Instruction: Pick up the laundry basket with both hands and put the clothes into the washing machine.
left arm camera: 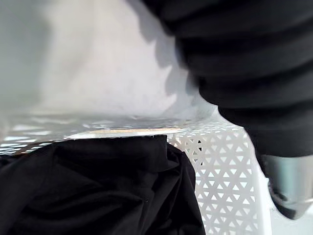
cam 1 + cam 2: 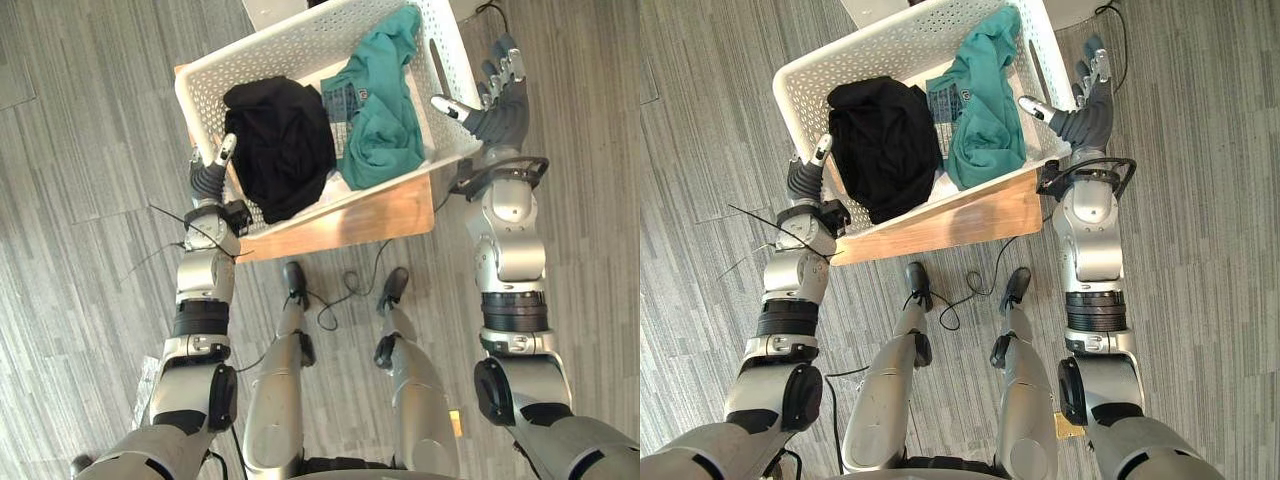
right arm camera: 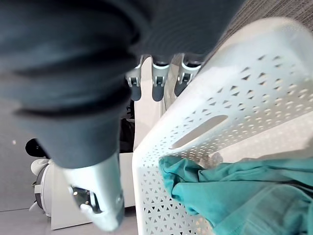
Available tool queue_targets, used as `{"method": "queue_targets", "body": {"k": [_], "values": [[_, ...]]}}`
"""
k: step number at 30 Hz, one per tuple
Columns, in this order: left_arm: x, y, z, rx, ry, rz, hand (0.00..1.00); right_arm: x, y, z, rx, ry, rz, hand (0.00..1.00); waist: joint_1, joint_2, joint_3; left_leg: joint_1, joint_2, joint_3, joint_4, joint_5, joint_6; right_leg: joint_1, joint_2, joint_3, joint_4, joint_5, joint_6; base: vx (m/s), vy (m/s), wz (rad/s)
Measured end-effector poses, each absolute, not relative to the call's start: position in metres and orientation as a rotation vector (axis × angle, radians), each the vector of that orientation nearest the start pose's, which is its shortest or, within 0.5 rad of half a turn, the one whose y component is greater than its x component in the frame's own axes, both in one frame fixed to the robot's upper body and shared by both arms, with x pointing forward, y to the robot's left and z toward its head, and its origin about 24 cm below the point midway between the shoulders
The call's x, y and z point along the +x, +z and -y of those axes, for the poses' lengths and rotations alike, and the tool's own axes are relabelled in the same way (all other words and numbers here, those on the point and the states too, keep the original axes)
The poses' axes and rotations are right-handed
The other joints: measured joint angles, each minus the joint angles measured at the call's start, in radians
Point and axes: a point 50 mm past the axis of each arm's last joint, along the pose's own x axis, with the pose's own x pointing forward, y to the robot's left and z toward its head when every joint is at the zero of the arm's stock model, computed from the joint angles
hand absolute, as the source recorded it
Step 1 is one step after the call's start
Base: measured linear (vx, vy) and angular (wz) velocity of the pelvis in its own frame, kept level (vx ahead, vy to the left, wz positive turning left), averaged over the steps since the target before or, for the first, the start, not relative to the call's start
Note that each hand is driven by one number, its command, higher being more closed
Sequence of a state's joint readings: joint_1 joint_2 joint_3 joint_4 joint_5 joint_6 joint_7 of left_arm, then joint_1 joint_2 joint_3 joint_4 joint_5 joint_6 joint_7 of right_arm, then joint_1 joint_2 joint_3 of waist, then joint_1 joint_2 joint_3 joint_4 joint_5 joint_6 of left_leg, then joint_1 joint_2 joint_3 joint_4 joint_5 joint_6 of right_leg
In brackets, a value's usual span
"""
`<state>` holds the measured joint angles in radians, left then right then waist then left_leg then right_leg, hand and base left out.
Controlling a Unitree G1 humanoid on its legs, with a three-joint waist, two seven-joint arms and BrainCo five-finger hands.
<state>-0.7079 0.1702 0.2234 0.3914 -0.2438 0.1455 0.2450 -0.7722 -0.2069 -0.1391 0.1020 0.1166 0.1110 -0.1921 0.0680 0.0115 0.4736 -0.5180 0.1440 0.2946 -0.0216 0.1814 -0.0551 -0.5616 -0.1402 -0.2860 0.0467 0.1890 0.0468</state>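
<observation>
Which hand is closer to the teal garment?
Right. The right hand is at the basket wall beside the teal garment; the left hand is at the opposite wall.

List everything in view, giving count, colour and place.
laundry basket: one, white perforated, on the wooden table
black garment: one, black, in the basket's left half
teal garment: one, teal, in the basket's right half
wooden table: one, light brown, under the basket
floor: grey planks, around the table
left robot hand: one, silver and dark, at the basket's left end
right robot hand: one, silver and dark, at the basket's right end, fingers straight, thumb over rim
</observation>
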Motion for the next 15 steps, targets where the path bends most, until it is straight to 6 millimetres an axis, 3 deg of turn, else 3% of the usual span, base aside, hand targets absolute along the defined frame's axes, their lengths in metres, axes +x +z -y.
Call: {"method": "queue_targets", "body": {"k": [9,15], "values": [[0.373,0.173,-0.201,-0.057,0.291,0.148,0.0,0.368,0.254,0.182,-0.099,-0.129,0.432,0.0,0.0,-0.001,0.0,-0.002,0.006,0.002,0.0,0.0,0.0,-0.002,0.0,0.0,-0.001,0.002,0.0,0.0,0.0,0.0],[0.371,0.179,-0.203,-0.052,0.301,0.162,0.0,0.386,0.255,0.19,-0.22,-0.084,0.31,0.0,0.0,-0.002,0.0,-0.006,0.013,0.002,0.0,0.001,-0.002,-0.005,0.007,-0.002,-0.003,0.002,0.0,0.0,0.0,0.0]]}}
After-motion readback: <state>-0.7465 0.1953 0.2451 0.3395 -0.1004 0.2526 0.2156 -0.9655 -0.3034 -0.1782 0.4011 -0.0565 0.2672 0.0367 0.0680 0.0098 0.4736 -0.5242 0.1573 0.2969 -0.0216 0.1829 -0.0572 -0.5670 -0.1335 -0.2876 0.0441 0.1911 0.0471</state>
